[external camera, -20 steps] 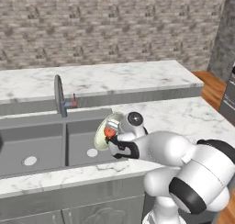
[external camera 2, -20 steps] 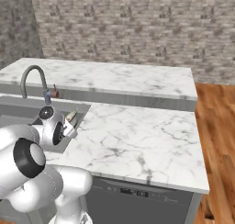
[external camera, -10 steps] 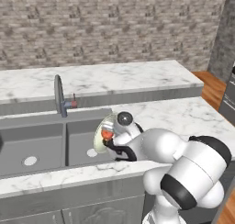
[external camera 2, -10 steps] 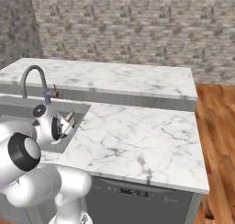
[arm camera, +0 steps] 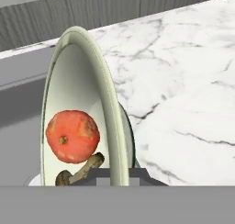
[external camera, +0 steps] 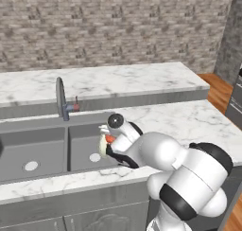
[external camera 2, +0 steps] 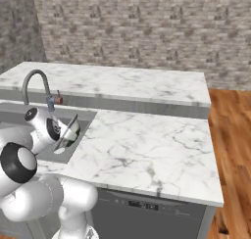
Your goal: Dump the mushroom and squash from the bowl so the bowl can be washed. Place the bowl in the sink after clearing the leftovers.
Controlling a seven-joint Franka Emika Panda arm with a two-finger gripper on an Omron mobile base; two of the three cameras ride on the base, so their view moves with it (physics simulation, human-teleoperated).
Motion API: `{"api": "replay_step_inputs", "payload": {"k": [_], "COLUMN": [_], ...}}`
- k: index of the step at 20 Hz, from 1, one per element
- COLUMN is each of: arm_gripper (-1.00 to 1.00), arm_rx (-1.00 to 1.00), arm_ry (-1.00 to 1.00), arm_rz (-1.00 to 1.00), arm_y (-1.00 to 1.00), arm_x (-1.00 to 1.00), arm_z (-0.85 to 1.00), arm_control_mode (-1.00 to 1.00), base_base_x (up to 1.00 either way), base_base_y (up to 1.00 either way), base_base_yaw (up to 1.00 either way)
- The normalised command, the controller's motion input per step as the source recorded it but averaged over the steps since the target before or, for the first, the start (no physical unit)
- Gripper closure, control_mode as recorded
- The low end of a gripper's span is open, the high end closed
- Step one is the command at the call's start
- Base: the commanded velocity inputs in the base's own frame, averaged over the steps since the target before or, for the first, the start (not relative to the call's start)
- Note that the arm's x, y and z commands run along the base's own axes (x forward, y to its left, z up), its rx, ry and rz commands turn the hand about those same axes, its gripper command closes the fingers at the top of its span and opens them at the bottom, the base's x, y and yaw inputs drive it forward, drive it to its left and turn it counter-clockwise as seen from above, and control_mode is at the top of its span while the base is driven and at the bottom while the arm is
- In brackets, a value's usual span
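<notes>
A marble counter (external camera 2: 147, 150) and brick wall frame the sink (external camera: 33, 147), faucet (external camera: 60, 98) behind. Over the right basin, the gripper (external camera: 108, 147) is clamped on the rim of the bowl (arm camera: 108, 122), tipped on edge, apparently to shed its leftovers. The squash (arm camera: 72, 136) and mushroom (arm camera: 82, 170) cling inside, undumped.

A grey-brown stone wall (external camera: 118, 26) runs behind the white marble surface (external camera 2: 147, 150). Wood floor (external camera 2: 230, 150) lies to the right, grey cabinet fronts (external camera: 71, 211) below.
</notes>
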Motion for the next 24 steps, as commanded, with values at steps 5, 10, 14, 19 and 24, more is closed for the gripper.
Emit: {"api": "replay_step_inputs", "payload": {"k": [5,10,14,19,24], "arm_gripper": [1.00,1.00,1.00,1.00,1.00], "arm_rx": [-0.13,-0.09,-0.15,-0.26,-0.25], "arm_ry": [0.05,0.00,-0.01,0.00,0.00], "arm_rz": [-0.01,0.00,0.00,0.00,0.00], "arm_y": [0.00,0.01,0.00,0.04,0.21], "arm_x": [0.00,0.00,0.00,0.00,0.03], "arm_z": [0.01,0.00,0.01,0.00,0.00], "arm_control_mode": [-1.00,-1.00,-1.00,-1.00,-1.00], "base_base_x": [0.00,0.00,0.00,0.00,0.00], "base_base_y": [0.00,0.00,0.00,0.00,0.00], "base_base_yaw": [0.00,0.00,0.00,0.00,0.00]}}
